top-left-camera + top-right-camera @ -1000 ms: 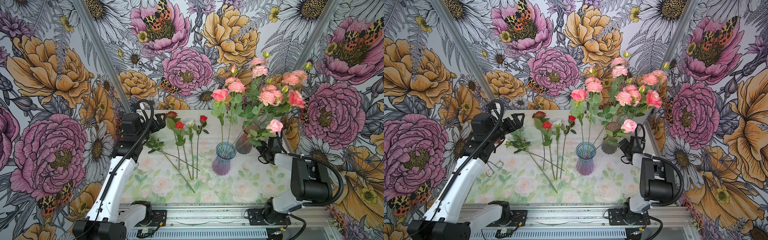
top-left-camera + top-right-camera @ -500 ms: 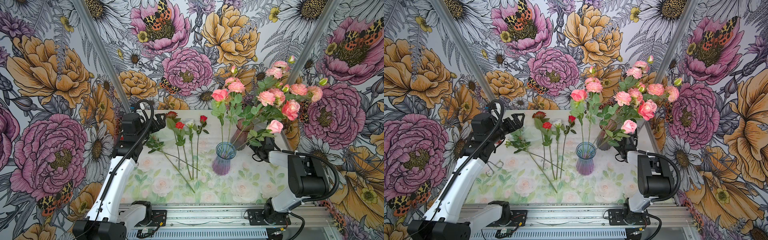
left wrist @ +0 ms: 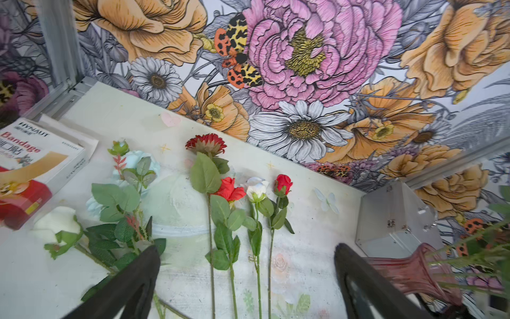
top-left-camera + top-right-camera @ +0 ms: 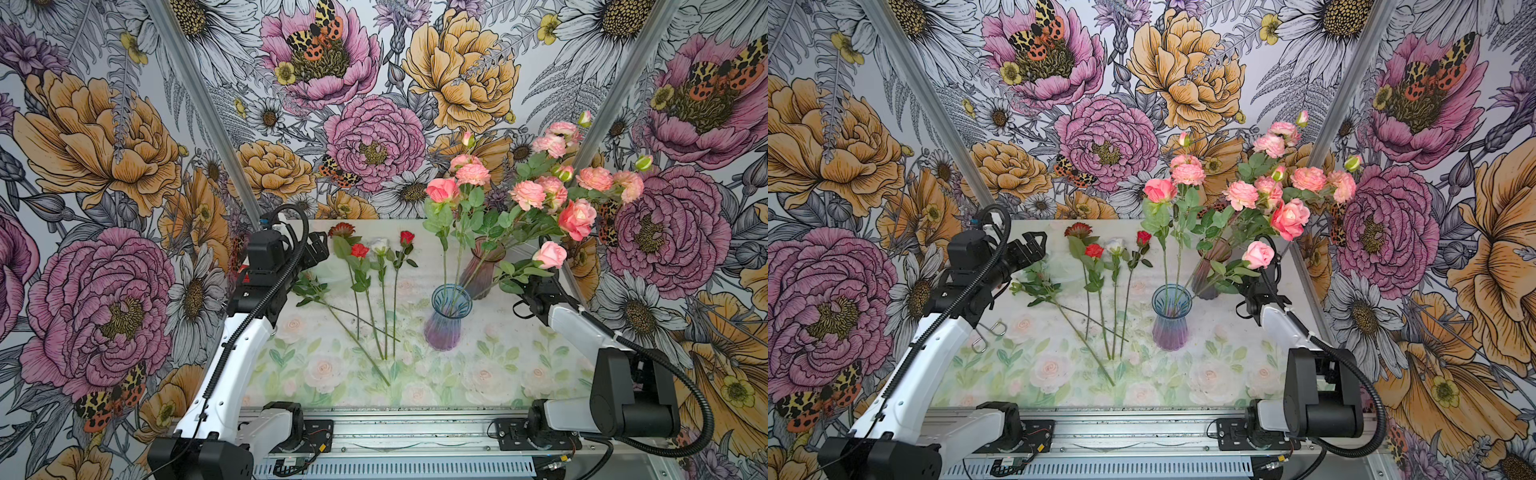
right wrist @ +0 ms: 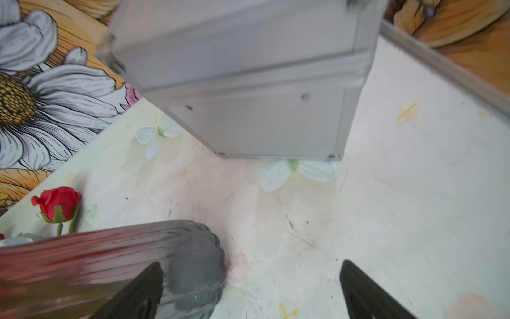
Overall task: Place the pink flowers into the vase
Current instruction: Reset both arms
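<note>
Metal rail (image 4: 395,434): running side to side at the near edge.
Desk (image 4: 478,374): spread with a pale sheet printed in faint roses and leaves.
Wire tongs (image 4: 988,334): flat on the left part of the desk.
Blue vase (image 4: 446,320): upright near the middle, blue at the rim, purple toward the foot, two tall stems standing in it.
Loose stems (image 4: 360,280): flat on the desk left of the blue vase, heads toward the far side; dark-red bloom, red rose, white rose, red bud in a row.
Leafy spray (image 4: 316,286): lying aslant, its stem crossing the loose stems.
Mauve vase (image 4: 482,266): just behind and right of the blue vase, leaning rather than upright; blurred in the right wrist view.
Pink flowers (image 4: 552,195): mostly bunched in the mauve vase, blooms and green buds fanning up and rightward before the right wall; a rose and a ruffled head apart from the bunch, on the two stems in the blue vase.
Right pincer (image 5: 251,263): wide, gripping nothing; one fingertip (image 5: 154,273) level with the mauve vase's foot, contact impossible to tell; largely hidden behind leaves in both top views.
Left pincer (image 4: 318,245): wide and empty, raised over the far left of the desk, aimed toward the loose stems.
Silver case (image 3: 394,221): at the far right, behind the mauve vase.
Bandage box (image 3: 30,163): red and white, at the far left corner.
Wall (image 4: 374,137): papered with big pink and ochre blooms, daisies and spotted moths.
</note>
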Robot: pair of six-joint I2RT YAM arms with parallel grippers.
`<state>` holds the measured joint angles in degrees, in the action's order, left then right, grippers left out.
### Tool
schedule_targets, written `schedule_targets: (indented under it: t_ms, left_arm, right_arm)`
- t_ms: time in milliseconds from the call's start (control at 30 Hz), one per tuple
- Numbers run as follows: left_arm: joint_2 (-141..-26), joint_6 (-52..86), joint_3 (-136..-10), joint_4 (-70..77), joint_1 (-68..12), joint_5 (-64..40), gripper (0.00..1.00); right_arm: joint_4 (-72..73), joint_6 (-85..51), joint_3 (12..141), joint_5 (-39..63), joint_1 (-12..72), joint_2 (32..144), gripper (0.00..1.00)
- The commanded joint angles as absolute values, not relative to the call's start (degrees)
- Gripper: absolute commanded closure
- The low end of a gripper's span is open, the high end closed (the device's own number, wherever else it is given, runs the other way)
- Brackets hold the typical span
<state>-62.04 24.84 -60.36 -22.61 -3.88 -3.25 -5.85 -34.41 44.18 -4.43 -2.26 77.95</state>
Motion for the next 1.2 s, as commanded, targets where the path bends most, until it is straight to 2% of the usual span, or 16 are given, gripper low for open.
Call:
schedule_targets:
  t_ms: [0, 133, 267, 333, 467, 667, 767, 833, 967, 1033, 1100, 1167]
  left_arm:
    - [-60.17, 23.68, -54.6, -19.37, -4.22, 11.39, 0.01]
    - [-57.24, 19.91, -46.18, -12.03, -4.43, 23.11, 0.01]
    - [-58.48, 20.09, -41.68, -7.34, -3.81, 33.0, 0.01]
    - [-61.57, 18.82, -39.09, -2.51, -2.64, 35.6, 0.01]
    - [-70.0, 16.08, -36.56, 5.84, -1.79, 39.0, 0.01]
    - [-73.92, 8.74, -33.82, 15.6, -3.73, 36.06, 0.01]
    - [-75.37, 5.51, -29.3, 27.21, -4.65, 31.88, 0.01]
    - [-78.66, 2.82, -27.03, 32.54, -5.34, 32.21, 0.01]
    - [-79.89, -0.51, -22.67, 43.95, -6.43, 30.36, 0.01]
    - [-85.51, -0.98, -17.82, 60.13, -4.46, 22.44, 0.01]
    - [-90.05, -2.61, -19.26, 60.7, -5.15, 21.3, 0.02]
    - [-87.88, -0.56, -20.33, 55.09, -3.77, 19.6, 0.02]
  right_arm:
    - [-8.6, -26.95, 46.58, -11.46, -2.11, 79.85, 0.01]
    - [-4.21, -20.41, 44.82, -17.8, -1.63, 80.49, 0.01]
    - [16.66, -13.19, 33.7, -20.61, -1.58, 75.98, 0.01]
    - [24.69, -10.76, 30.91, -21.6, -1.28, 76.92, 0.01]
    - [27.94, -9.49, 30.33, -22.04, -0.71, 81.2, 0.01]
    - [44.16, -7.58, 23.61, -18.62, 0.24, 84.31, 0.01]
    - [47.04, -6.39, 22.56, -15.1, 0.33, 85.69, 0.01]
    - [57.17, -5.89, 18.79, -15.45, 0.45, 87.98, 0.0]
    - [53.71, -6.75, 19.46, -16.3, 0.53, 86.96, 0.01]
    - [54.09, -6.19, 19.87, -16.4, 0.78, 87.48, 0.01]
    - [54.02, -6.25, 20.29, -16.69, 0.63, 87.88, 0.01]
    - [51.73, -6.82, 21.25, -17.22, 0.55, 87.74, 0.01]
